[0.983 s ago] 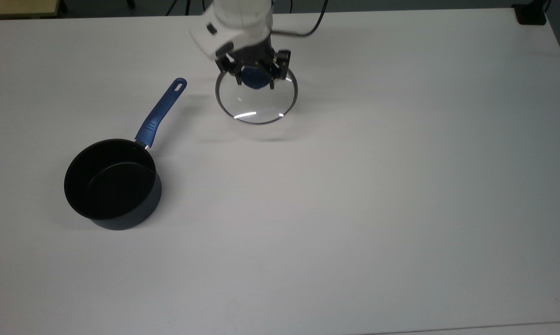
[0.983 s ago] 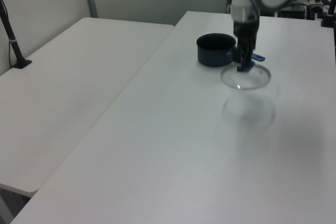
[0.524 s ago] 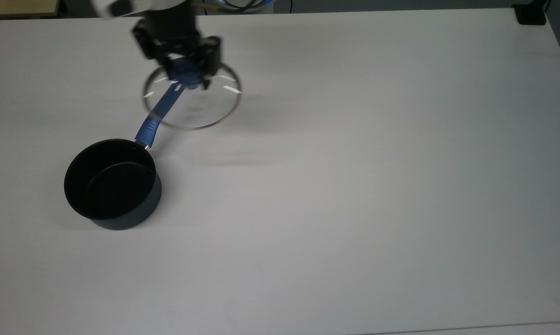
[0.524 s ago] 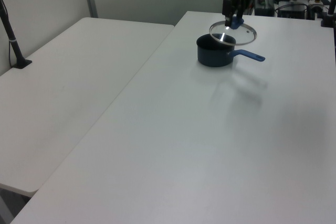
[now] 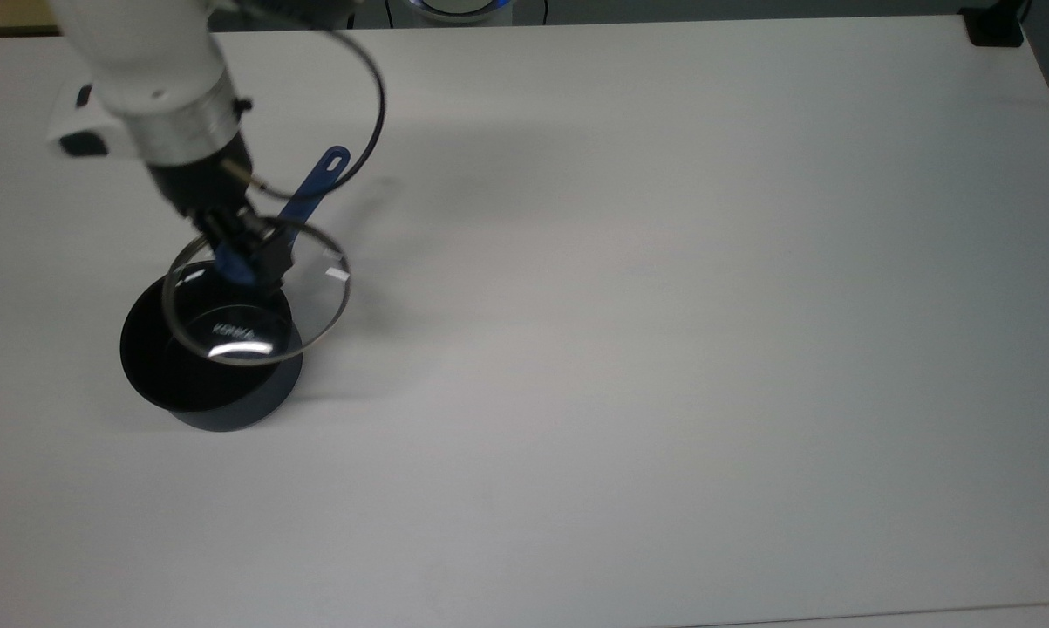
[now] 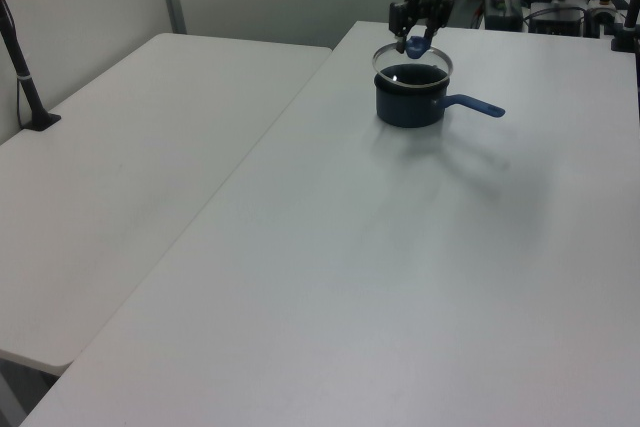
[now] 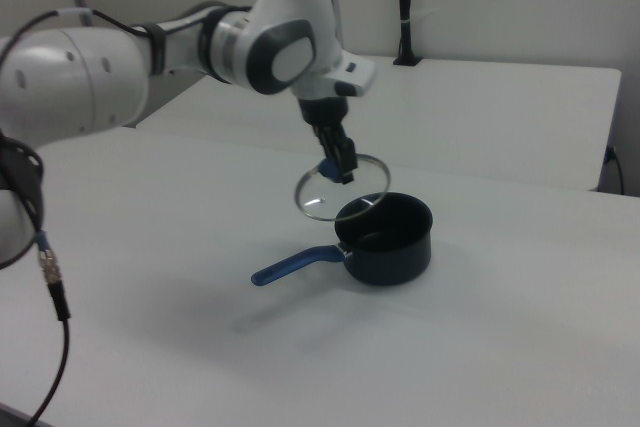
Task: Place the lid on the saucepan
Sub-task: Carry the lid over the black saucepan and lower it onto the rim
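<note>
White worktop (image 5: 664, 349) carries the saucepan (image 5: 214, 384); the pincer (image 5: 243, 257) grasps the lid (image 5: 258, 323) by its knob, aloft and off-centre over the rim. Released now, it would likely catch the rim and tip off.

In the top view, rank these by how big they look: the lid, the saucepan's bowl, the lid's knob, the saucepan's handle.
1-2. The lid and the saucepan bowl look about alike; the lid hangs nearer the camera, so I won't rank them.
3. The saucepan's handle, partly covered.
4. The lid's knob, mostly hidden in the gripper.
</note>
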You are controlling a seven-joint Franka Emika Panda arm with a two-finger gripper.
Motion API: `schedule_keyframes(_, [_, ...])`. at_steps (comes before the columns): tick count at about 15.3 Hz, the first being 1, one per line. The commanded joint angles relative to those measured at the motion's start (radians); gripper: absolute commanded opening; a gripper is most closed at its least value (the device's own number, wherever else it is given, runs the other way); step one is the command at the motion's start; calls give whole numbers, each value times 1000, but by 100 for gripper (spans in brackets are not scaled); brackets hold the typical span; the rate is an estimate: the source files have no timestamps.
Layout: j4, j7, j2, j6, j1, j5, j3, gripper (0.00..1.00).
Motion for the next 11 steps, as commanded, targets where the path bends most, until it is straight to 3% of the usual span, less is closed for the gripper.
schedule_keyframes(1, [110, 54, 100, 29, 12, -9, -36, 34])
schedule_keyframes(11, [63, 45, 142, 92, 11, -80, -55, 35])
